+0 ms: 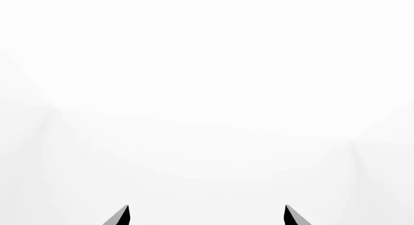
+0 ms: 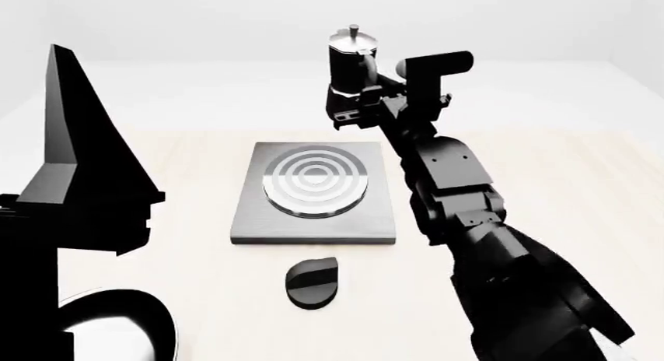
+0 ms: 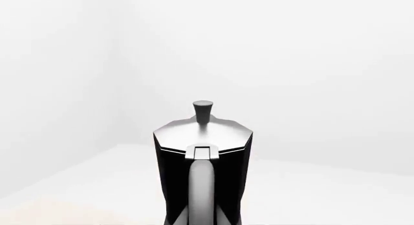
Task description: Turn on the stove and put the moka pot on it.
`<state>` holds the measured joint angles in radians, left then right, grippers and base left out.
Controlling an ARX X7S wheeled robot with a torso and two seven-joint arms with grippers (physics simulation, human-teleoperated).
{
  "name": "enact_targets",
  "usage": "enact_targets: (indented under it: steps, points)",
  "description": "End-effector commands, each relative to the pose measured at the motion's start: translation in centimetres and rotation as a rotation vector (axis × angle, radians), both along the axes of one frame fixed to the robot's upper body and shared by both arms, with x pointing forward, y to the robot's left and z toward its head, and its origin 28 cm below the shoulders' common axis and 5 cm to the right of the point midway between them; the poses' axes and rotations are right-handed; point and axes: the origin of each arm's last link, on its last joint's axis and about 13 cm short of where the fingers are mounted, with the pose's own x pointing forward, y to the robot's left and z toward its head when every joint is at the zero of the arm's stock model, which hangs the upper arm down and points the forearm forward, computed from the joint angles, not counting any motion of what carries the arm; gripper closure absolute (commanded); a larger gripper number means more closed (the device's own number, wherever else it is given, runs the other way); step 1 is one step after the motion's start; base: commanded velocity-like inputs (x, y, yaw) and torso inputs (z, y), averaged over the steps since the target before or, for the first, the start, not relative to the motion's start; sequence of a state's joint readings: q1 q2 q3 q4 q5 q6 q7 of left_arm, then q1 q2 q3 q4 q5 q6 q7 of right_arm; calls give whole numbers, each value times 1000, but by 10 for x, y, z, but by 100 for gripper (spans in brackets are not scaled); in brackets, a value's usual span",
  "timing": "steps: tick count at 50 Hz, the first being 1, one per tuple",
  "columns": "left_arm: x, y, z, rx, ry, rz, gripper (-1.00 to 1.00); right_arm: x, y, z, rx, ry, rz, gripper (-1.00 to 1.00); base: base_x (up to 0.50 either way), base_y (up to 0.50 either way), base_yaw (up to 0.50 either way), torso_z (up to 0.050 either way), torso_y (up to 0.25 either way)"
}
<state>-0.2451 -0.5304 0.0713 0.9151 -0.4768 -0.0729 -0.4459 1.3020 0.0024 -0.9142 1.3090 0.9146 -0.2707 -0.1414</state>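
- Fingertips of the left pincer [image 1: 207,216] show in the left wrist view as two dark points set well apart, nothing between them, only blank white surroundings ahead.
- Head view: the stove [image 2: 314,225] lies flat on the pale worktop [image 2: 581,190], its ringed burner [image 2: 316,176] bare. The black knob [image 2: 312,282] sits on the worktop just beside the stove's near edge. The moka pot [image 2: 352,59] hangs upright in the air beyond the stove's far edge, carried by the right pincer [image 2: 358,96], which grips its handle. The left arm [image 2: 78,182] rises well apart from the stove, on its left side.
- Right wrist view: the moka pot [image 3: 202,162] fills the centre, handle facing the camera, silver lid and knob on top. The pincer's own fingertips show at the bottom edge, on either side of the handle.
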Motion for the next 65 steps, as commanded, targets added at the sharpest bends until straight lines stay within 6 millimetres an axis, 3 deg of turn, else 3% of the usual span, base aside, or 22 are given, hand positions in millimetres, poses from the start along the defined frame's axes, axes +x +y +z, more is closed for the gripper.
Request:
enact_targets:
  steps: [1, 26, 53, 56, 65]
  points:
    - [0, 0, -1, -1, 3, -1, -100, -1, 11, 5, 24, -14, 27, 100, 0, 0, 0, 0, 0]
    - [0, 1, 1, 2, 12, 8, -100, -9, 27, -12, 28, 18, 71, 100, 0, 0, 0, 0, 1]
    - [2, 2, -6, 23, 41, 23, -100, -11, 33, -11, 43, -48, 45, 100, 0, 0, 0, 0, 1]
    - [2, 2, -6, 25, 42, 23, -100, -13, 33, -18, 48, -50, 47, 100, 0, 0, 0, 0, -64]
    - [2, 3, -7, 22, 45, 24, -100, -12, 36, -10, 60, -86, 61, 100, 0, 0, 0, 0, -113]
